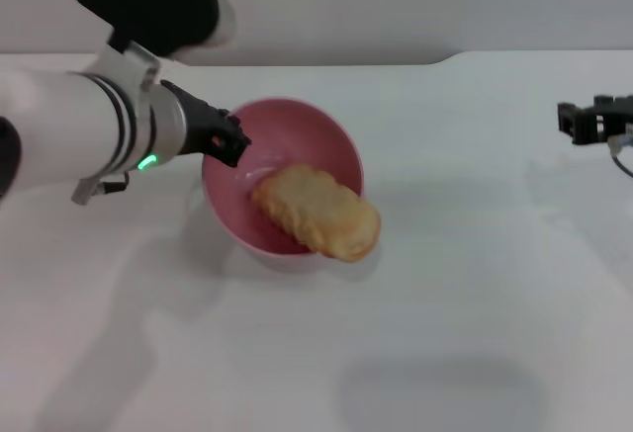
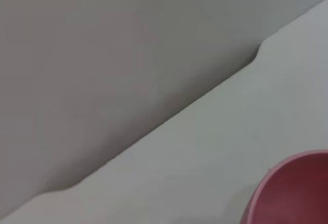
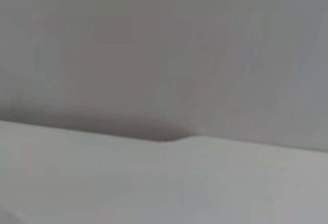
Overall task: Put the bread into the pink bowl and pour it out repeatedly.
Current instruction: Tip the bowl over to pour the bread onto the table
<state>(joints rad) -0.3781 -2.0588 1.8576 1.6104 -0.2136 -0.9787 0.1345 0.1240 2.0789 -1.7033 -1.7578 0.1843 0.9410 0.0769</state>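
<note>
**One loaf tipping out of a tilted pink bowl**

One arm is at work. The left gripper [image 1: 229, 140] reaches in from the left and is clamped on the left rim of the pink bowl [image 1: 326, 135], its dark fingers [image 1: 235, 147] pinching that edge. The bowl is tilted, its mouth turned toward the near right, so most of its smooth inside shows in the head view. Its lower wall rests on the white table [image 1: 465, 284] or hangs just above it; which one cannot be told.

The bread [image 1: 318, 211] lies half out of the bowl. Its far-left end sits inside against the pink inner wall, while its near-right end sticks out past the lowered rim and over the table. Its plain golden-tan side with scalloped edges faces up. A soft shadow falls on the table just under the bowl and loaf.

A green light [image 1: 146, 163] glows on the left arm's wrist, behind the gripper.

The left wrist view shows only a curved piece of the pink bowl [image 2: 292, 193] at one corner, with the table edge and a grey wall beyond it.

The right gripper [image 1: 593, 122] hangs at the far right edge of the scene, well apart from the bowl, above the table. Whether it is open or closed cannot be told. The right wrist view shows only table and wall.
</note>
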